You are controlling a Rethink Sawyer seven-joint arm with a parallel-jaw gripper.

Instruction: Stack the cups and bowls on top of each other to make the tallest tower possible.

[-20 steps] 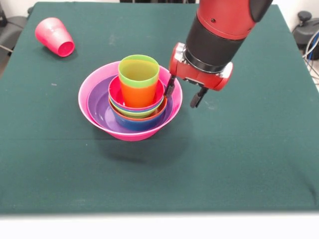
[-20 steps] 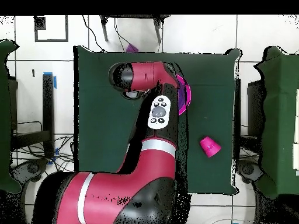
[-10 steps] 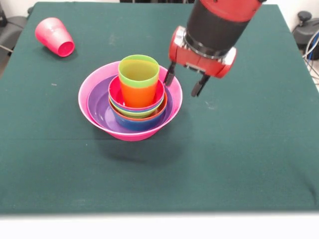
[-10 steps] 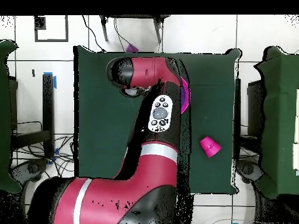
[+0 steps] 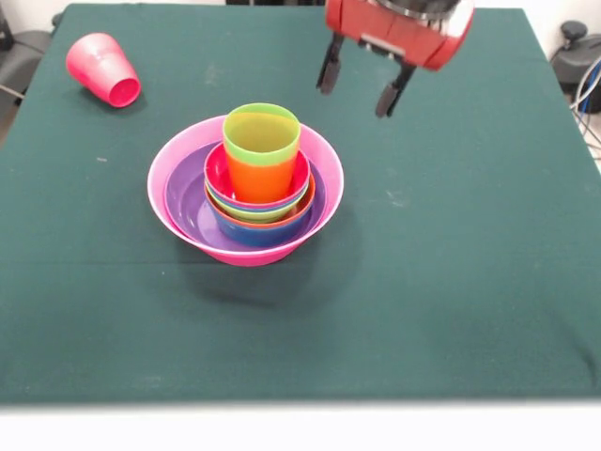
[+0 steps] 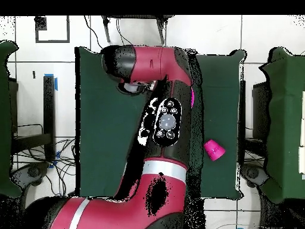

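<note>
Front view shows the gripper (image 5: 362,83) hanging at the top edge, above and to the right of the tower (image 5: 246,193), well clear of it; its jaws stand apart with nothing between them. On the green table (image 5: 451,282) the tower rests with the huge pink bowl (image 5: 164,202) as its base, the purple bowl (image 5: 188,202) nested inside, then smaller bowls showing dark blue, orange, lime green and red-pink rims. An orange cup (image 5: 258,178) stands upright in the top bowl with the lime green cup (image 5: 262,136) nested in it. A red-pink cup (image 5: 103,69) lies on its side near the far left corner, well apart from the tower. Overhead, the arm (image 6: 164,119) covers the tower; the red-pink cup (image 6: 214,149) shows beside it.
</note>
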